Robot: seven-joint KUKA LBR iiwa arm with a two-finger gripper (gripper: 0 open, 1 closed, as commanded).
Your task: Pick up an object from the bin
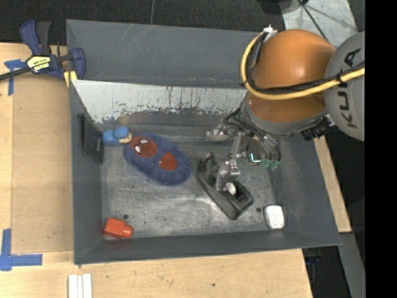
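While part-hidden, black device (222,200) under gripper (234,166).

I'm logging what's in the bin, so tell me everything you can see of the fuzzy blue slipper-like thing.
The blue slipper lies flat on the bin floor, left of centre. Soft plush by its look, oval, with a red masked face and a red patch on top. A small light-blue toy sits at its upper-left end, seemingly touching. The pincer hangs apart, to its right.
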